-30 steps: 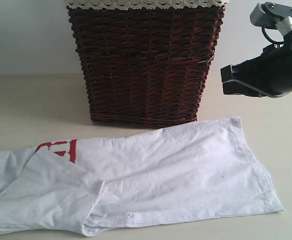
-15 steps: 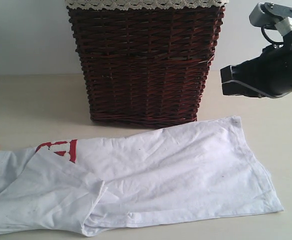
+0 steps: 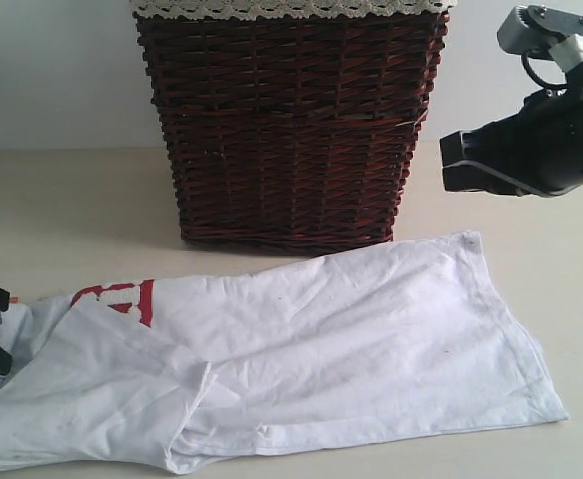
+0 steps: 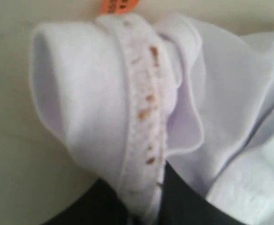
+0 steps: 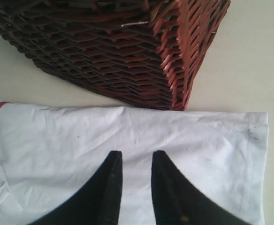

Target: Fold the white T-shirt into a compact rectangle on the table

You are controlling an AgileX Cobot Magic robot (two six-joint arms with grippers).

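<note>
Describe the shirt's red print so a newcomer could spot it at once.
A dark wicker basket stands on the table, the white T-shirt spread in front of it. Near the shirt's left end in the exterior view sits the red print, the only red on the white cloth.

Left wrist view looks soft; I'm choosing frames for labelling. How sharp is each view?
Left wrist view: blurred, with the collar stitching of the white T-shirt smeared. Right wrist view: crisp on the wicker basket weave. Exterior view: fairly sharp, even light, a soft shadow at the basket's foot.
</note>
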